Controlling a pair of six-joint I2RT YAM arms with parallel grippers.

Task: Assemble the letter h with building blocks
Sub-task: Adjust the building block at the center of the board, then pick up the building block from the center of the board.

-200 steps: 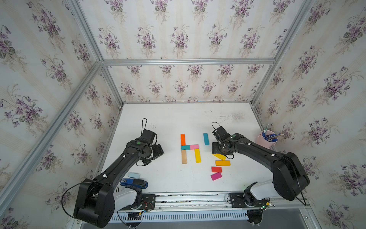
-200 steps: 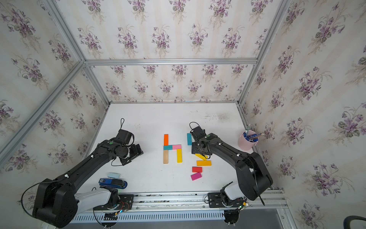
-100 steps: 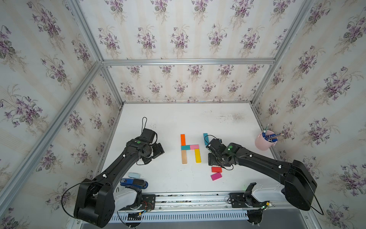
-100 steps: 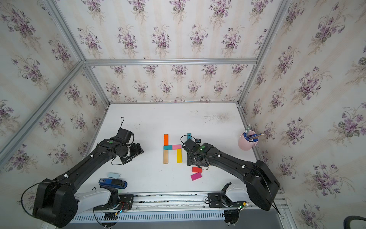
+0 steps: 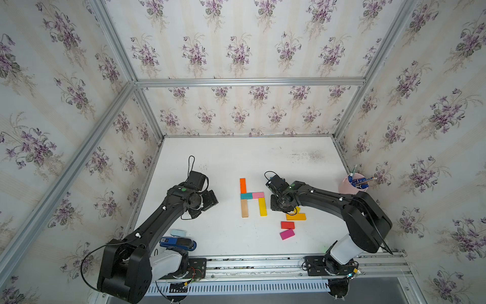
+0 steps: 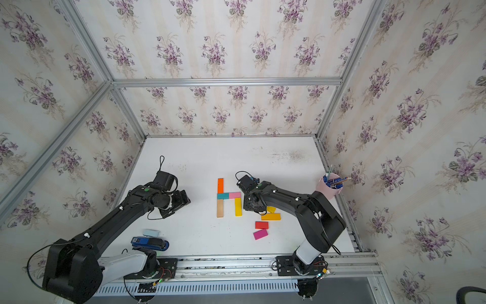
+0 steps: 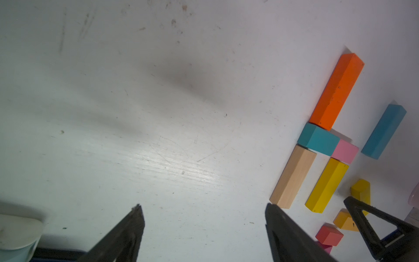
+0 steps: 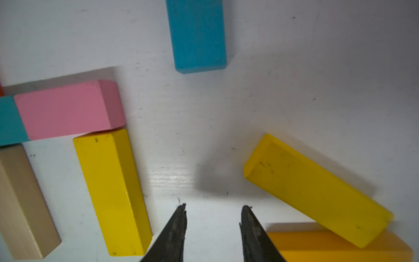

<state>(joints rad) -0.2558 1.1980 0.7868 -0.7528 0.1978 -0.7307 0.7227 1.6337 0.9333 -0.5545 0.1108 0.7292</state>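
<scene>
Right fingers at a narrow gap, nothing gripped — I see bare tabletop between them. The h lies just beside them, its yellow leg nearest; on their other side a loose yellow block touches an orange block. Left fingers wide, empty — the h well off to one side.

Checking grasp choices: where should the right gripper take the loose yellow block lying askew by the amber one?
Probably from above, across the long sides of the loose yellow block near its middle, jaws turned to match its slant. One end overlaps the amber block, so end grips look crowded; the long sides are bare.
</scene>
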